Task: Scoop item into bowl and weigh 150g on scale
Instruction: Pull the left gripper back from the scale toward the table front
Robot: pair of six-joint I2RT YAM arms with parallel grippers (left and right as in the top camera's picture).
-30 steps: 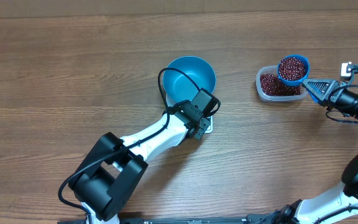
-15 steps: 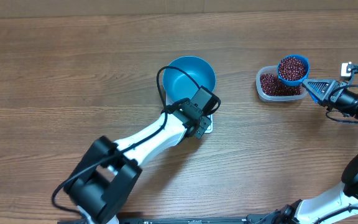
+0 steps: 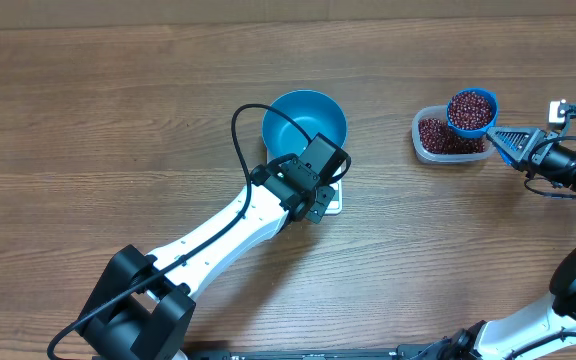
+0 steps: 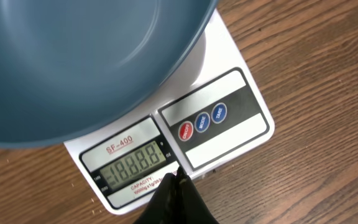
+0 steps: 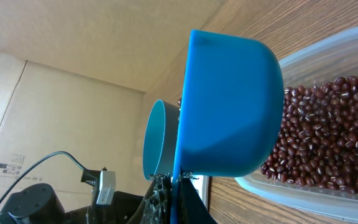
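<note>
We find the bowl [image 3: 303,122] on the scale [image 4: 225,146], just ahead of our left gripper [image 4: 174,182]. Out beyond our right gripper [image 3: 513,144], the scoop [image 5: 229,106] holds beans [image 3: 471,108] above the tub [image 3: 419,137], where more beans lie.

My left arm [image 3: 223,228] has white links and black joints. A thin black cable [image 3: 236,130] loops at 10 o'clock of its wrist. My left pincer [image 4: 174,186] and right wrist [image 3: 568,160] are black.

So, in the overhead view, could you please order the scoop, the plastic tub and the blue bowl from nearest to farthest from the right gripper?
1. Scoop: its handle is in the right gripper.
2. Plastic tub: directly beneath the scoop's cup.
3. Blue bowl: farthest, out in the middle.
</note>
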